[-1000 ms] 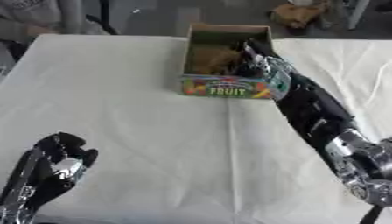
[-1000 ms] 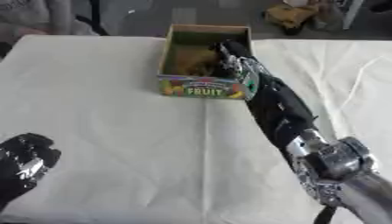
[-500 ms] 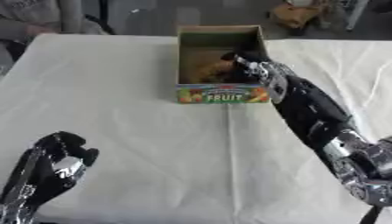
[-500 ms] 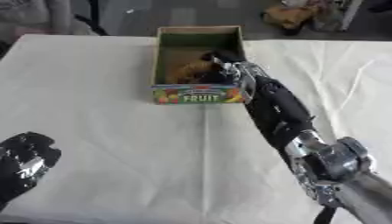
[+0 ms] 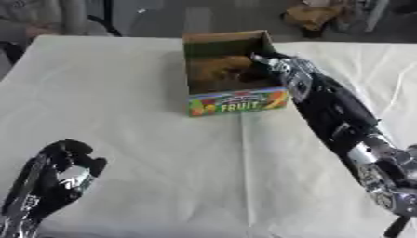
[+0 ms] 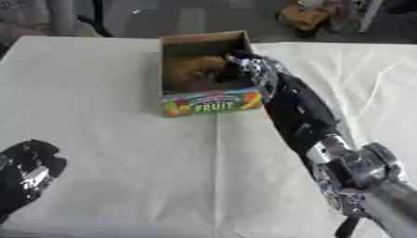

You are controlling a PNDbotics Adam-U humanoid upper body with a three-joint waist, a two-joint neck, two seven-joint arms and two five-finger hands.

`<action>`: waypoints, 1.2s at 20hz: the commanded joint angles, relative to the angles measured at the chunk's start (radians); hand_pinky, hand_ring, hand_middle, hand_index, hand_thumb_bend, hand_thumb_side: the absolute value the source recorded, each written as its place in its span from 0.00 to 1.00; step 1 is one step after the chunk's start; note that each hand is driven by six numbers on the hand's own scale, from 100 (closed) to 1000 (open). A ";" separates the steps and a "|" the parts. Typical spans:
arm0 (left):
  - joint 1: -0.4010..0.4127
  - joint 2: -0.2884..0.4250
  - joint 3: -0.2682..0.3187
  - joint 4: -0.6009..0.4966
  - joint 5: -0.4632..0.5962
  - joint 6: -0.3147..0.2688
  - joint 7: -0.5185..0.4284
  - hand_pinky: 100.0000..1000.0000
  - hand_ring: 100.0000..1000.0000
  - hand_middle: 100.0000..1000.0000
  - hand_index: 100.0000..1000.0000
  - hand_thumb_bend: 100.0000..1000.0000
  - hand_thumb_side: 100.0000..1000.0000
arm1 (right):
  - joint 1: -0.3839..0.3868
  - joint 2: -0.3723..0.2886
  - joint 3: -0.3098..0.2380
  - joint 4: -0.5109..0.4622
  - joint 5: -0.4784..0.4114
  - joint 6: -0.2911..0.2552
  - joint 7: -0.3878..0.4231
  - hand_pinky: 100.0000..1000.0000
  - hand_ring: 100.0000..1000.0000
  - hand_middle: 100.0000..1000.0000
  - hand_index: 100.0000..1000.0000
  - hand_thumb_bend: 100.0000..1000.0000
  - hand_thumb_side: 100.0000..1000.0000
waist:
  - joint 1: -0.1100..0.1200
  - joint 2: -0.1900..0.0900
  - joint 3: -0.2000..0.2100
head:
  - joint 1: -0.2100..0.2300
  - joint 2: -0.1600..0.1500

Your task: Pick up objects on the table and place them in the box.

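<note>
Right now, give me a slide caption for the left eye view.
Right hand reaches into the FRUIT box on the white table; left hand idle at lower left.

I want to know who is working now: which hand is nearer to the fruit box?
The right hand. It reaches over the right wall of the fruit box into its opening. The left hand is far away from it, near the lower left corner of the view.

Right hand [image 5: 273, 65] reaches over the box [image 5: 236, 101] rim; left hand [image 5: 61, 169] hovers well below-left over the worktop [image 5: 146, 148].
</note>
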 commanded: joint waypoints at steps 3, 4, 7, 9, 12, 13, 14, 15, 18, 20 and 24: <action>-0.006 0.008 0.003 -0.013 -0.002 -0.002 -0.002 0.52 0.48 0.51 0.53 0.55 0.33 | -0.031 -0.027 0.015 -0.043 0.023 -0.009 0.033 0.94 0.91 0.93 0.99 0.00 0.75 | 0.002 -0.011 -0.001 | 0.002 0.006; -0.006 0.007 0.003 -0.013 -0.002 -0.002 -0.002 0.52 0.48 0.51 0.53 0.55 0.33 | -0.031 -0.026 0.017 -0.044 0.036 -0.012 0.036 0.96 0.93 0.94 1.00 0.03 0.72 | 0.002 -0.011 -0.001 | 0.002 0.006; -0.005 0.008 0.003 -0.013 -0.003 -0.002 -0.002 0.52 0.48 0.51 0.53 0.55 0.33 | -0.032 -0.025 0.035 -0.051 0.083 -0.018 0.035 1.00 1.00 1.00 1.00 0.16 0.67 | 0.001 -0.011 0.000 | 0.002 0.006; -0.005 0.008 0.003 -0.013 -0.003 -0.002 -0.002 0.52 0.48 0.51 0.53 0.55 0.33 | -0.033 -0.028 0.053 -0.057 0.117 -0.012 0.022 1.00 1.00 1.00 1.00 0.23 0.65 | -0.001 -0.012 0.001 | 0.002 0.006; -0.005 0.008 0.003 -0.012 -0.003 -0.002 -0.002 0.52 0.48 0.51 0.53 0.55 0.33 | -0.034 -0.031 0.068 -0.063 0.171 -0.003 -0.002 1.00 1.00 1.00 1.00 0.36 0.62 | -0.003 -0.012 0.002 | 0.002 0.006; -0.005 0.008 0.002 -0.012 -0.003 -0.002 -0.002 0.52 0.48 0.51 0.53 0.55 0.33 | -0.034 -0.033 0.081 -0.065 0.187 0.005 -0.013 1.00 1.00 1.00 1.00 0.39 0.62 | -0.004 -0.013 0.003 | 0.002 0.006; -0.005 0.008 0.002 -0.012 -0.003 -0.002 -0.002 0.52 0.48 0.51 0.53 0.55 0.33 | -0.034 -0.034 0.093 -0.064 0.204 0.013 -0.023 1.00 1.00 1.00 1.00 0.42 0.61 | -0.004 -0.013 0.003 | 0.002 0.006; -0.005 0.007 0.002 -0.012 -0.003 -0.002 -0.002 0.52 0.48 0.51 0.53 0.55 0.33 | -0.033 -0.033 0.100 -0.060 0.223 0.018 -0.030 1.00 1.00 1.00 1.00 0.42 0.63 | -0.005 -0.013 0.004 | 0.001 0.006; -0.005 0.007 0.003 -0.012 -0.003 -0.002 -0.002 0.52 0.48 0.51 0.53 0.56 0.33 | -0.035 -0.031 0.103 -0.050 0.277 0.017 -0.037 1.00 1.00 1.00 1.00 0.48 0.63 | -0.005 -0.014 0.004 | 0.002 0.006; -0.005 0.007 0.003 -0.011 -0.004 -0.002 -0.002 0.52 0.48 0.51 0.53 0.56 0.33 | -0.039 -0.036 0.115 -0.045 0.314 0.020 -0.033 1.00 1.00 1.00 1.00 0.47 0.64 | -0.006 -0.015 0.005 | 0.002 0.006; -0.004 0.008 0.003 -0.011 -0.004 -0.002 -0.002 0.52 0.48 0.51 0.53 0.56 0.33 | -0.045 -0.045 0.133 -0.043 0.390 0.030 -0.036 1.00 1.00 1.00 1.00 0.45 0.62 | -0.007 -0.015 0.005 | 0.004 0.006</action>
